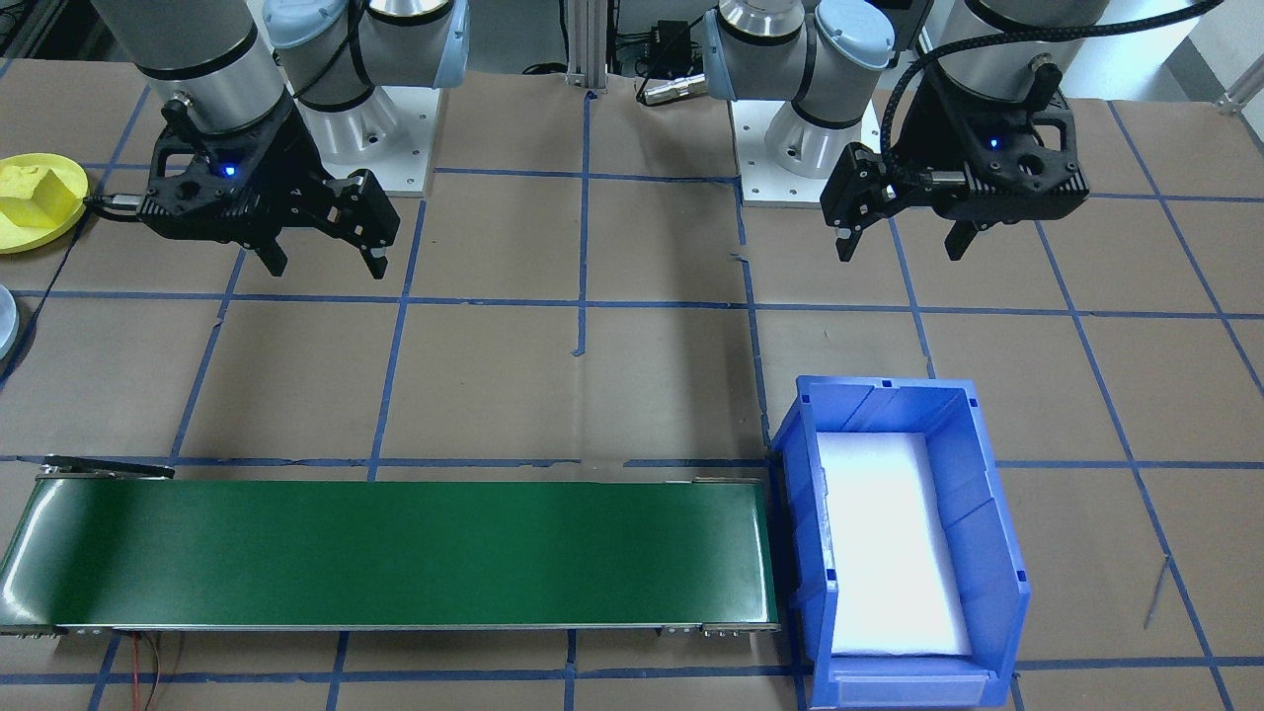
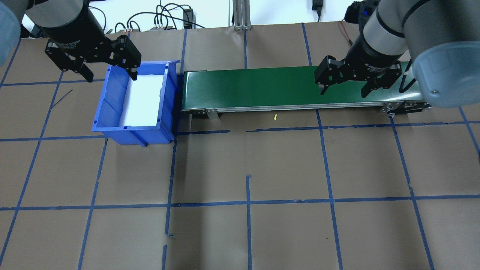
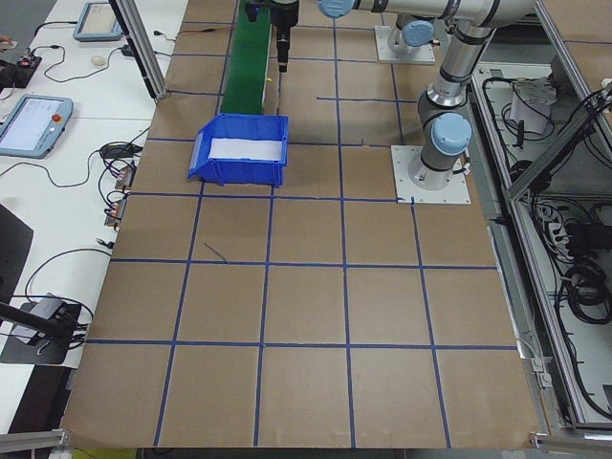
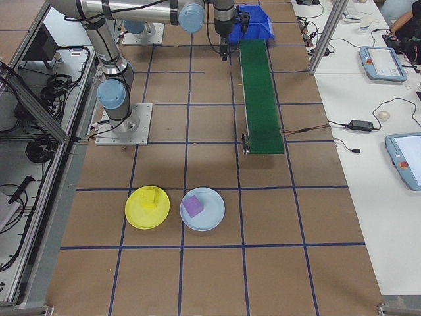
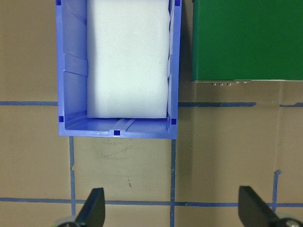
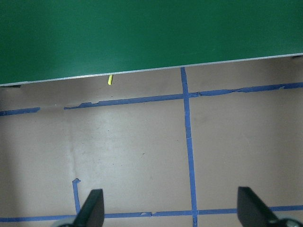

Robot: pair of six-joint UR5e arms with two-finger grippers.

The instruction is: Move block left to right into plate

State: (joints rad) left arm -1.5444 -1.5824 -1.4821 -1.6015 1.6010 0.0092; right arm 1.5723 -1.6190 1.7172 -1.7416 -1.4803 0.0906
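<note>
While jaws gape, yellow block plated (far off)

Yellow plate cut off at 9 o'clock edge in front view; pale plate barely seen below it. Yellow speck by conveyor too small to identify.

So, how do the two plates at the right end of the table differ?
The yellow plate holds a yellow block; the pale blue plate holds a purple block. The yellow plate lies nearer the robot's side, the pale blue plate nearer the belt. Both are round, similar in size and side by side.
</note>
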